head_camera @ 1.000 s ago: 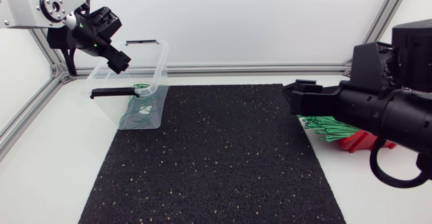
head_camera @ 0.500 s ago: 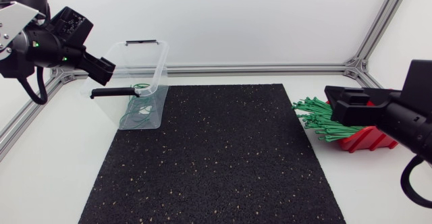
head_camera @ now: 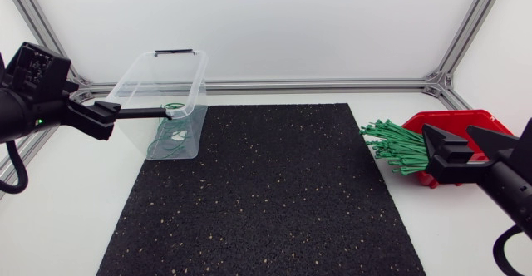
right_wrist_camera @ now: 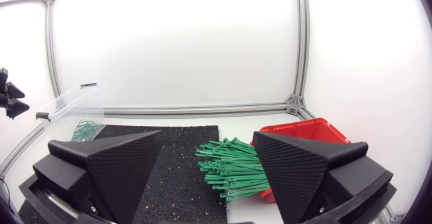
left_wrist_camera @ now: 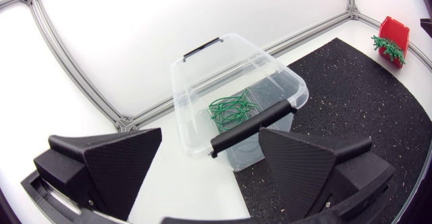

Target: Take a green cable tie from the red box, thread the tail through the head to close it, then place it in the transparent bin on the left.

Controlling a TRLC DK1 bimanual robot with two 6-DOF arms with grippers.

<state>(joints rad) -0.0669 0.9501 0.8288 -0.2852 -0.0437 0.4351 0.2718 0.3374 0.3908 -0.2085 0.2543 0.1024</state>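
Both grippers hang open and empty above the table. The left gripper point(head_camera: 101, 120) sits at the table's left edge, beside the transparent bin point(head_camera: 189, 76). In the left wrist view its two wedge fingers point(left_wrist_camera: 121, 160) are spread wide with nothing between them. The bin lies ahead of them, its black front handle point(left_wrist_camera: 253, 124) facing the gripper. Whether a fingertip touches that handle in the head view cannot be told. A tangle of closed green cable ties point(left_wrist_camera: 229, 108) lies on the bin's floor.

At the table's right edge, the right gripper point(head_camera: 457, 141) hovers just over the red box point(head_camera: 453, 118), its fingers also set wide apart and holding nothing. In the right wrist view the bundle of loose green cable ties point(right_wrist_camera: 229, 163) shows ahead of the gripper and between its two fingers point(right_wrist_camera: 115, 163), below them and untouched. The ties spill from the red box onto the white tabletop, and their heads reach the edge of the black speckled mat point(head_camera: 266, 193). The mat fills the middle of the table between bin and box.
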